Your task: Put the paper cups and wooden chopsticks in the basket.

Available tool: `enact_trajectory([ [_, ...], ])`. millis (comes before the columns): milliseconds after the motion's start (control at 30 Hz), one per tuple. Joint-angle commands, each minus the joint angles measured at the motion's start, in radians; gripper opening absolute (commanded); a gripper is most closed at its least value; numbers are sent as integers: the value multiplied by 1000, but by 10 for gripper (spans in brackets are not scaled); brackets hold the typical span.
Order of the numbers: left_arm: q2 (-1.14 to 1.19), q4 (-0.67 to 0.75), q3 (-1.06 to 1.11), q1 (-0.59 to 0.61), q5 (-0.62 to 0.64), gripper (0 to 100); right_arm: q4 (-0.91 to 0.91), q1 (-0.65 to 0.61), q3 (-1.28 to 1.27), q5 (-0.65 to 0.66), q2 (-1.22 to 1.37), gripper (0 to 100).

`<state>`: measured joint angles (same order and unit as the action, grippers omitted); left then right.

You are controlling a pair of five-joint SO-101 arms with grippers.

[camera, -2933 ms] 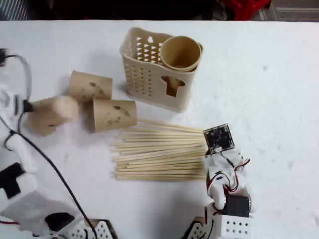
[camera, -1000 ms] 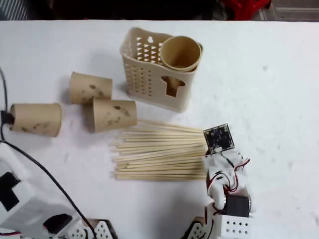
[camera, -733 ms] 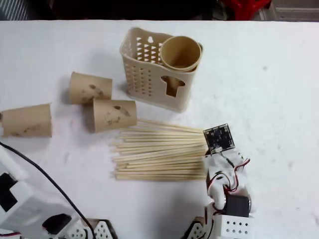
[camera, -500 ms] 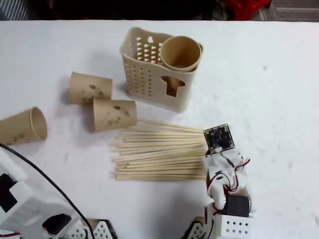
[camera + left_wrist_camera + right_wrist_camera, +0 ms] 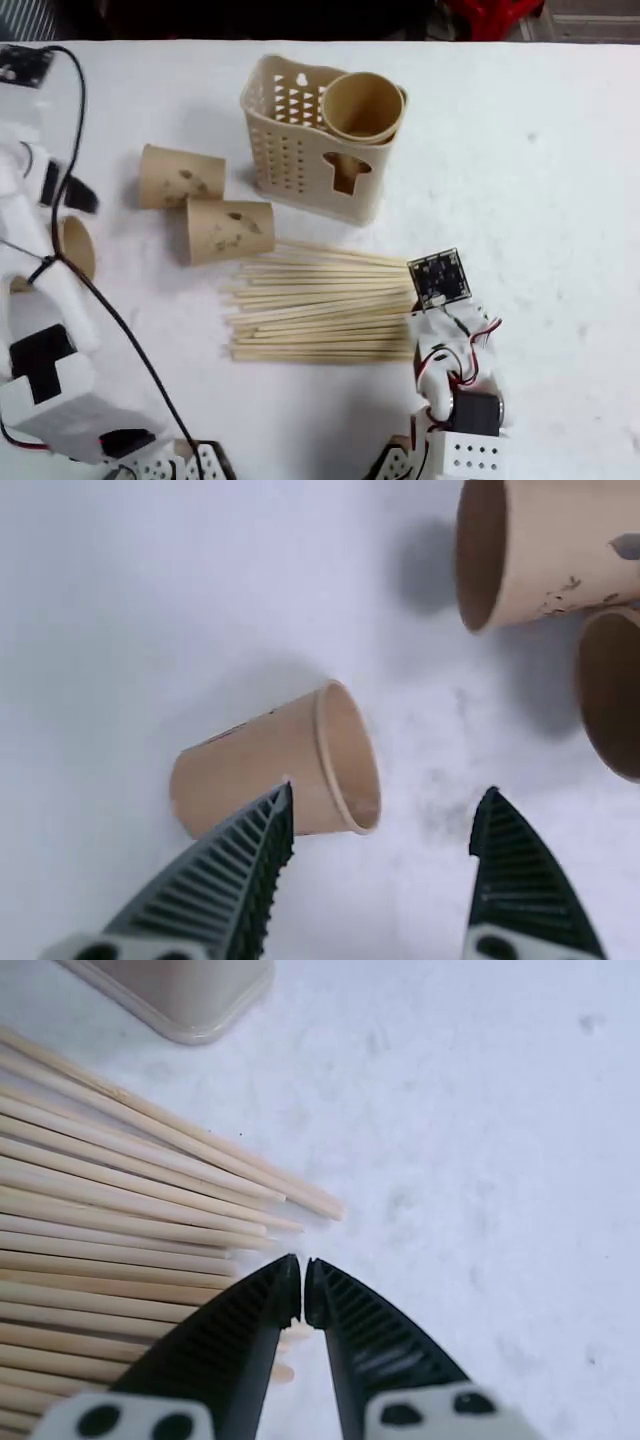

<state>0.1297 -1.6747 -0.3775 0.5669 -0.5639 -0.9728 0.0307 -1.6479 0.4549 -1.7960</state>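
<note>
I count four paper cups, one basket [image 5: 300, 150] and one heap of chopsticks [image 5: 320, 305], too many and too overlapped for me to number.

The first cup [image 5: 362, 105] stands upright, mouth up, in one end of the basket. A second cup [image 5: 180, 176] and a third cup [image 5: 228, 230] lie on their sides close together, just beside the basket. The fourth cup [image 5: 270, 765] lies on its side, well apart from the basket. All four are tan paper, tapered, with a rolled rim. The ones lying down show small dark marks on their walls.

The basket is beige plastic, upright, with rounded corners, walls pierced by small triangular holes and a cut-out in its front. The chopsticks are thin, pale wooden sticks lying roughly parallel on the matte white table [image 5: 540, 180], near the basket's base.

My left gripper [image 5: 387, 795] hangs spread wide over the fourth cup, with the cup's rim between the ribbed black fingers, gripping nothing. My right gripper [image 5: 302, 1260] is closed and empty, its tips at the near ends of the chopsticks.
</note>
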Motion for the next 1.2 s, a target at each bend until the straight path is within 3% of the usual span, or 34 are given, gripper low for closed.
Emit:
enact_trajectory([
  [0,-12,37,55,-56,-48,286,16,-1,6,6,-5,24],
  [233,-44,164,216,-28,-97,263,16,-1,6,6,-5,24],
  [433,-280,322,474,64,-193,262,16,-1,5,6,-5,24],
  [700,-501,520,852,81,-316,263,16,-1,5,6,-5,24],
  [1167,-463,830,1026,168,-373,262,15,-1,5,6,-5,24],
])
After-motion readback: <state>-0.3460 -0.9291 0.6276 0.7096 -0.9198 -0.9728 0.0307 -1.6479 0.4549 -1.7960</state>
